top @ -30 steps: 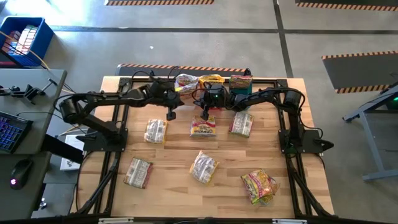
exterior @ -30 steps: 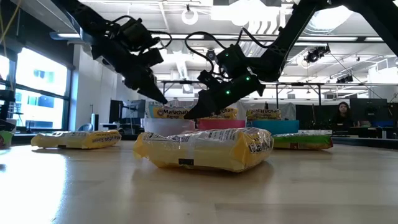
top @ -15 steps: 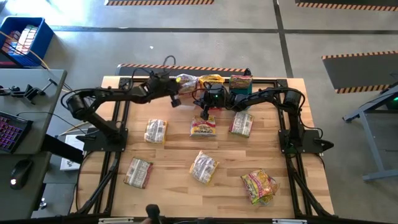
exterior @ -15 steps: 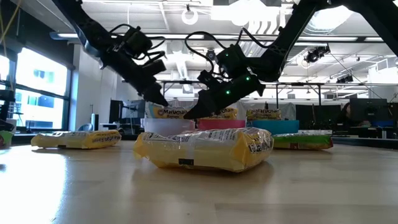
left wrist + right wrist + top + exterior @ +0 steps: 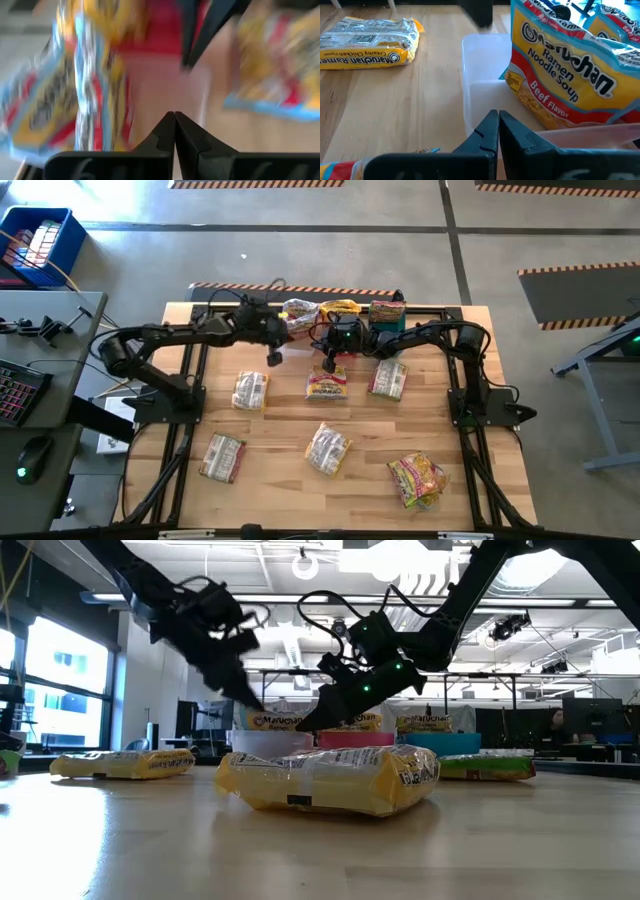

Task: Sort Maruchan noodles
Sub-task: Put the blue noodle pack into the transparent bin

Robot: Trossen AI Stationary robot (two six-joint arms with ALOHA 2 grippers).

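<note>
Six ramen packets lie flat on the wooden table: silvery ones [image 5: 250,390] [image 5: 222,457] [image 5: 328,448] [image 5: 388,378], a yellow-orange one [image 5: 327,385] and a reddish-pink one with green [image 5: 418,480]. More packets sit in the clear bin [image 5: 300,313], the red bin [image 5: 340,308] and the teal bin [image 5: 388,312] at the far edge. My left gripper [image 5: 273,358] [image 5: 175,119] is shut, in the air over the clear bin. My right gripper [image 5: 328,366] [image 5: 498,116] is shut and hovers just beyond the yellow-orange packet.
The right wrist view shows the clear bin's wall [image 5: 480,95] with a Beef Flavor packet [image 5: 560,80] leaning in it, and a silvery packet [image 5: 367,42] lying beyond. The arms' dark frames run along the table's left [image 5: 185,400] and right [image 5: 460,400] sides. Bare wood shows between the packets.
My left gripper swung toward the far edge and the clear bin, then came back toward the near edge to about where it started, staying shut. My right gripper and the packets kept still.
</note>
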